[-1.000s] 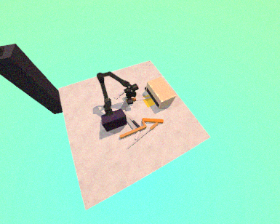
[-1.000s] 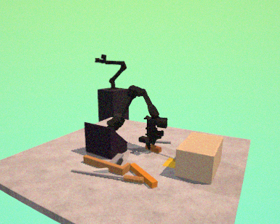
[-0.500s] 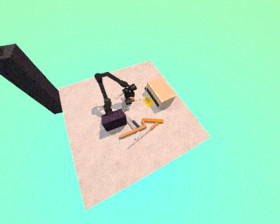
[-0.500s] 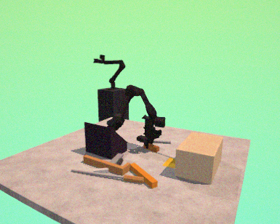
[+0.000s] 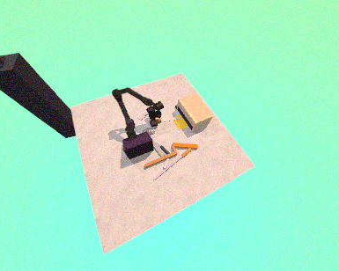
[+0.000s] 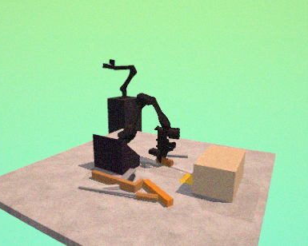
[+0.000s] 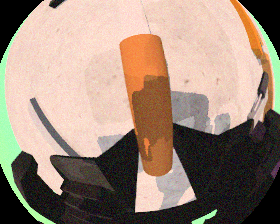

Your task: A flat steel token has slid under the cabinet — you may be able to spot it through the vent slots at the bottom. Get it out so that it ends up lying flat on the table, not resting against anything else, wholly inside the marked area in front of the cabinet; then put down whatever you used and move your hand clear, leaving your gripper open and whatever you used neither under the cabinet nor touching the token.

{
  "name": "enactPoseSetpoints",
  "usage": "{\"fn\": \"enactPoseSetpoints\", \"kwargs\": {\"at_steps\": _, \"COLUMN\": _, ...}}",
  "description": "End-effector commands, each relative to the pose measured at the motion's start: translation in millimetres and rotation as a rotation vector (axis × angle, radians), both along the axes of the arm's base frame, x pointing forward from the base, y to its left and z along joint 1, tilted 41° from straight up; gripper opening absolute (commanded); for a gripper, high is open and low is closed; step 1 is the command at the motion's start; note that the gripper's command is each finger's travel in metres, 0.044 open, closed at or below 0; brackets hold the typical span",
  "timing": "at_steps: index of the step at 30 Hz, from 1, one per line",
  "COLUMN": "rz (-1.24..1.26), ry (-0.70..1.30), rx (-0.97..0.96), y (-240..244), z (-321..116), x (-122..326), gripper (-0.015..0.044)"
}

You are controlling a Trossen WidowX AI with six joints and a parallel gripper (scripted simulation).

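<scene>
At the cabinet's front, an arm holds a thin rod by its orange handle

On the left of the top view stands a tall dark pillar (image 5: 30, 94) (image 6: 117, 113), beyond the table (image 5: 121, 207) (image 6: 38, 204). Next comes a dark block (image 5: 138, 146) (image 6: 110, 153) at the arm's foot. The black arm arches over to its gripper (image 5: 156, 121) (image 6: 162, 159) (image 7: 153, 162), whose jaws are closed on an orange handle (image 5: 158, 120) (image 6: 167, 162) (image 7: 146, 95). The grip behind the rod leaves its thin shaft (image 5: 168, 120) (image 6: 182, 170) (image 7: 147, 20) pointing at the cabinet, probably so it can reach beneath and draw the token out. Nearer the viewer lie an angled orange bar (image 5: 160, 160) (image 6: 110, 180) and another orange-handled rod (image 5: 187, 152) (image 6: 146, 196), apparently spare tools. Then comes the yellow marked area (image 5: 180, 122) (image 6: 186, 179), directly before the tan cabinet (image 5: 195, 110) (image 6: 215, 176) at the right. The steel token cannot be made out; whether it remains underneath, I cannot tell. The tabletop is pale, mottled and stone-like; around it is only plain green to turquoise, without walls or furniture.
</scene>
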State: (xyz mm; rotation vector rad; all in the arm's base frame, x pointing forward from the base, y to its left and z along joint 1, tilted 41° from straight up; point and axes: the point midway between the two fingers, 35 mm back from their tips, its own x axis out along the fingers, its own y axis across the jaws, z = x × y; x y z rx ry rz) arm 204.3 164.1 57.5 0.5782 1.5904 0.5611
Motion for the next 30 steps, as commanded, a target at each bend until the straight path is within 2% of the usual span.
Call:
{"fn": "enactPoseSetpoints", "kwargs": {"at_steps": 1, "rz": 0.000, "ry": 0.000, "rx": 0.000, "y": 0, "z": 0, "x": 0, "gripper": 0.0000}}
{"fn": "enactPoseSetpoints", "kwargs": {"at_steps": 22, "rz": 0.000, "ry": 0.005, "rx": 0.000, "y": 12, "z": 17, "x": -9, "gripper": 0.0000}}
{"fn": "enactPoseSetpoints", "kwargs": {"at_steps": 30, "rz": -0.005, "ry": 0.013, "rx": -0.006, "y": 10, "z": 13, "x": -8, "gripper": 0.0200}}
